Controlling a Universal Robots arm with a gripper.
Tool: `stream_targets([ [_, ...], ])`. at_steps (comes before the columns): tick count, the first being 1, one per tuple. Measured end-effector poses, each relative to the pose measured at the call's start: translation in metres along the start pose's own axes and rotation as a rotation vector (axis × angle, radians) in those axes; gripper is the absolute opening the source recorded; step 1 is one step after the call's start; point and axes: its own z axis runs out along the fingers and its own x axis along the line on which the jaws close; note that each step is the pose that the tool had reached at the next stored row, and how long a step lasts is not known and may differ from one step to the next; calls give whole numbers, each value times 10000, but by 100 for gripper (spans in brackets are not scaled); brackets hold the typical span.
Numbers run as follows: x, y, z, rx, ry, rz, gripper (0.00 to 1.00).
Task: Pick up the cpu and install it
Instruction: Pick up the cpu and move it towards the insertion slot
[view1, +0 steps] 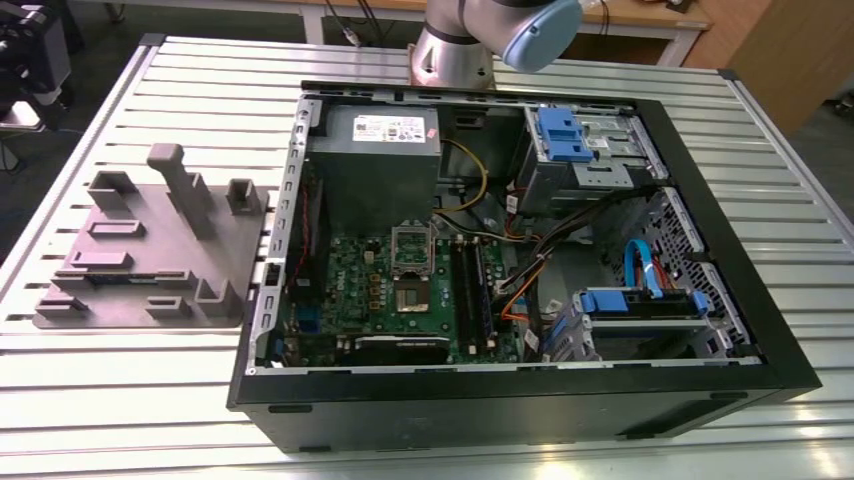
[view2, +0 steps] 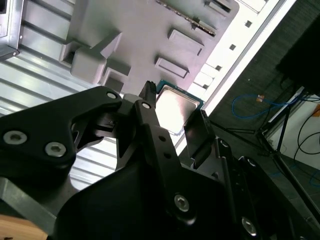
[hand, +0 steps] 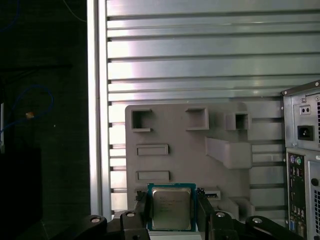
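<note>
- The pincer (hand: 171, 212) is nearest the lens in both wrist views. Its two black fingers (hand: 141, 206) press against opposite edges of the cpu (hand: 171, 207), gripping it.
- The cpu is held up off the bench (view1: 120, 400). Its silver lid, framed by a green border, faces the first wrist view's camera.
- Behind the cpu in both wrist views is a grey moulded tray (hand: 185, 150).
- The tray lies on the slatted bench near the edge at the exterior view's left, just beside the open computer case (view1: 534, 410).
- A green motherboard (view1: 367, 285) lies flat inside the case, with its socket (view1: 411, 290) near the board's middle.
- The arm (view1: 461, 45) rises at the bench's far edge, behind the case.
</note>
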Motion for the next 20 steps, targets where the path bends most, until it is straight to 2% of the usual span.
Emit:
stream_targets([
  [9,-62,3,0,0,-1,1,47],
  [20,-77,3,-1,0,0,0,47],
])
